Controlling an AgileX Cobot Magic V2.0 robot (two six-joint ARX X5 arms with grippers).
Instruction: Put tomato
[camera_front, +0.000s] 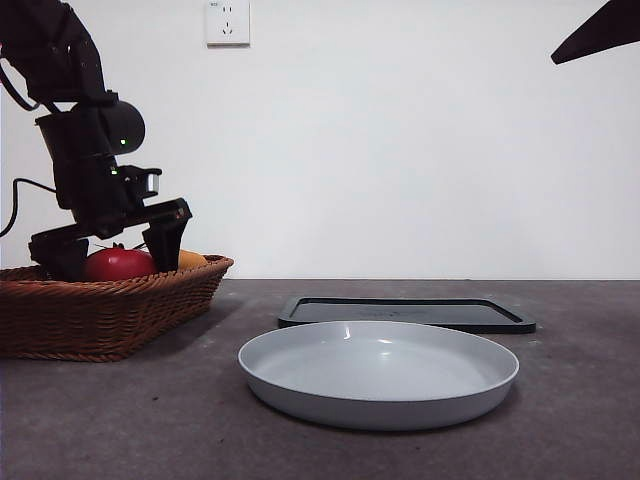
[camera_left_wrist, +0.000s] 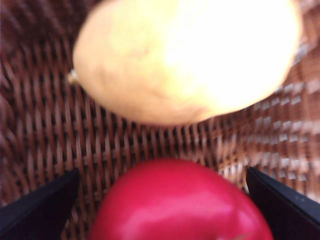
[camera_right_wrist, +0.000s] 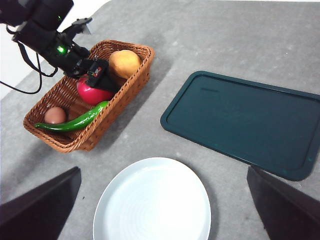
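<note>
So the tomato is sitting in the wicker basket at one end of the desk, with the orange-yellow fruit just beside it. Further along in the same basket we've got a green chili pepper and a brownish egg-looking thing.

The left gripper is down in the basket with its fingers spread apart, one on each side of the tomato. In the left wrist view the tomato fills the gap between them but there's still basket weave showing on both sides, so we'd say nothing is clamped yet. Looks like it's lined up this way so the closing squeeze lands on the tomato only and doesn't catch the neighbouring fruit.

Near the basket sits a pale round plate, and next to that a dark flat tray. Both look bare, so either could be where the tomato ends up; we can't tell which from the task wording.

The right gripper hangs high above the desk near the plate, fingers wide apart, holding nothing, just waiting.
</note>
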